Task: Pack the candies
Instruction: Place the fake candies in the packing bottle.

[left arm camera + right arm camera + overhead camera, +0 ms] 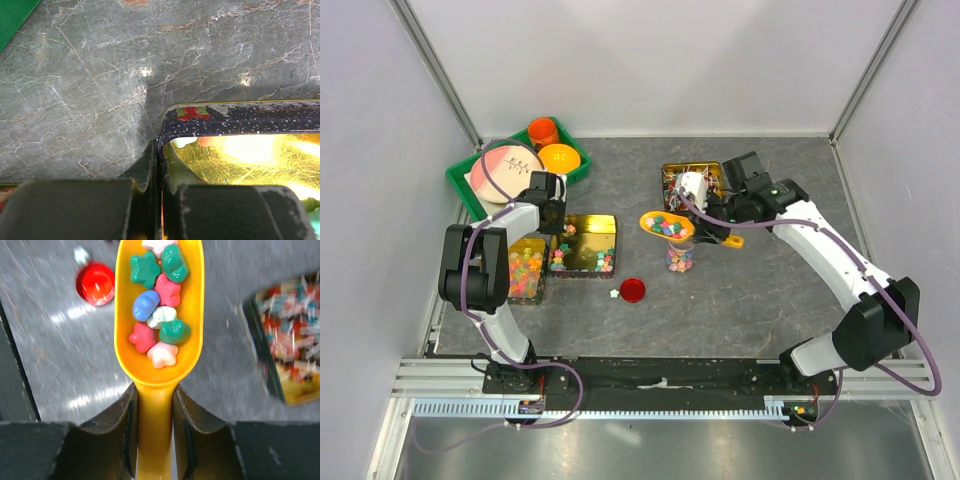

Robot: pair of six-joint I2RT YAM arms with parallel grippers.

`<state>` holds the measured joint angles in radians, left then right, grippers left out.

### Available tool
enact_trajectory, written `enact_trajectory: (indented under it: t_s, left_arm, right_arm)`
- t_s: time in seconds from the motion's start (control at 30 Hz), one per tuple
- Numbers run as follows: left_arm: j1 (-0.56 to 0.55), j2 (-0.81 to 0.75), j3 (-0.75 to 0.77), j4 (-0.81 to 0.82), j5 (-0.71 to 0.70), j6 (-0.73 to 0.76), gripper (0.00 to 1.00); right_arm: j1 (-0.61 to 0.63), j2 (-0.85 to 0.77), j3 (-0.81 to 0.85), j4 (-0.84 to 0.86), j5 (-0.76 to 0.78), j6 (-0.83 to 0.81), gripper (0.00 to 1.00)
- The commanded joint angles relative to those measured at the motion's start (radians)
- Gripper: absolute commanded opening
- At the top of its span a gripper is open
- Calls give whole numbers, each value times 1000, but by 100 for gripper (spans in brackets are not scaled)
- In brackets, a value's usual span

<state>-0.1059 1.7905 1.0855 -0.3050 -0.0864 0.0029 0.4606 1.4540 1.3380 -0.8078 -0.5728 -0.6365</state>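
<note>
Overhead view, read from the arm bases outward. Nearest on the desk lies a red lid, with one stray candy touching it at 9 o'clock. At 2 o'clock of the lid stands a clear jar, partly filled with candies.

Just above the jar hangs a yellow scoop. The right hand is pinched narrowly on its handle, one finger on either side. In the wrist view the scoop's load of pink, green, blue and white stars sits at 12 o'clock of this hand, close beyond the fingertips; in the overhead view it lies at 9 o'clock of the hand.

To the left, a gold tin holds a thin scatter of candies along its near edge. The left hand is clamped shut on the tin's rim at its 10 o'clock corner, so those candies lie at about 5 o'clock of the hand, a little apart. A second tin, heaped with candies, sits beside it at 8 o'clock.

Farther back are a third tin, its jumbled contents too small to tell, and a green tray carrying a plate, an orange bowl and an orange cup.
</note>
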Motion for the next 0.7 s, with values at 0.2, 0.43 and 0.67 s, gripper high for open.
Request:
enact_trajectory:
  t_s: [0.2, 0.43, 0.67]
  left_arm:
    - [11, 15, 33, 84, -6, -21, 2]
    - [11, 18, 33, 83, -6, -21, 1]
    - [11, 20, 34, 83, -6, -21, 1]
  right_arm:
    - [-134, -47, 81, -330, 117, -241, 0]
    - [-134, -37, 154, -418, 224, -262, 0]
    - [-129, -4, 208, -475, 293, -264, 0]
